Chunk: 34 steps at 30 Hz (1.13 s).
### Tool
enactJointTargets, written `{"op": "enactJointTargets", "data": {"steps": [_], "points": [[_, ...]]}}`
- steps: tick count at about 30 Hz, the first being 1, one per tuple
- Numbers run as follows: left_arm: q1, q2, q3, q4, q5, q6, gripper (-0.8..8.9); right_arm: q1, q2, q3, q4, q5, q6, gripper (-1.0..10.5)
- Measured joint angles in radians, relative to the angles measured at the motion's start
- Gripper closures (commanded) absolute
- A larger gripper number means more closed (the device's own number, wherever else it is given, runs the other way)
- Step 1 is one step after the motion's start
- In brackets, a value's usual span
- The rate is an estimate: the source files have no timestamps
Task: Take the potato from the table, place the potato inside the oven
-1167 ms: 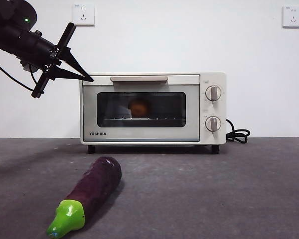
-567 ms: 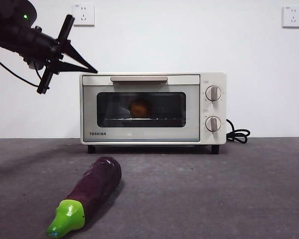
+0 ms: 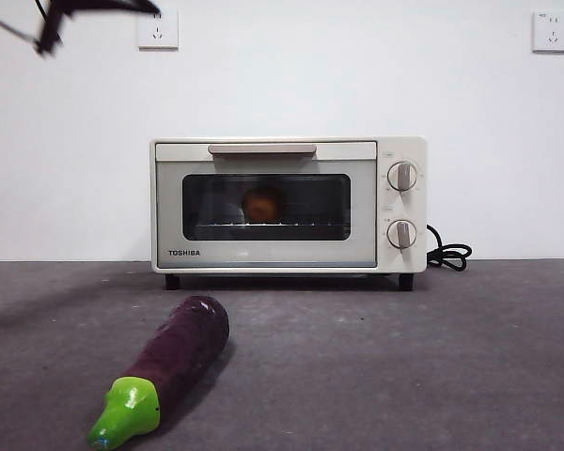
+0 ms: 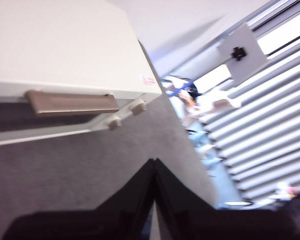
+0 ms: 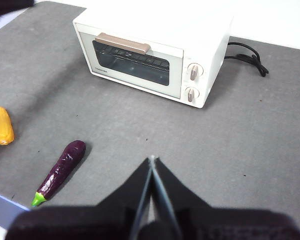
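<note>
Resting behind the shut door of the oven (image 3: 287, 205), the potato (image 3: 262, 204) needs no grip. Your left gripper (image 4: 154, 167) has its jaws together, well clear; your right gripper (image 5: 151, 162), likewise closed, waits high.

The table (image 3: 432, 357) carries the oven (image 3: 288, 205) and eggplant (image 3: 169, 366).
</note>
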Motion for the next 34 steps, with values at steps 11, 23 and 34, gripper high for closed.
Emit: {"op": "enactJointTargets", "data": {"steps": [11, 23, 34], "points": [[-0.011, -0.378, 0.000, -0.219, -0.102, 0.145, 8.18, 0.000, 0.000, 0.000, 0.000, 0.000, 0.000, 9.5], [-0.013, -0.549, 0.001, -0.219, -0.100, 0.154, 8.18, 0.000, 0.000, 0.000, 0.000, 0.000, 0.000, 9.5], [-0.013, -0.531, -0.002, -0.452, -0.365, 0.608, 8.18, 0.000, 0.000, 0.000, 0.000, 0.001, 0.000, 9.5]]}}
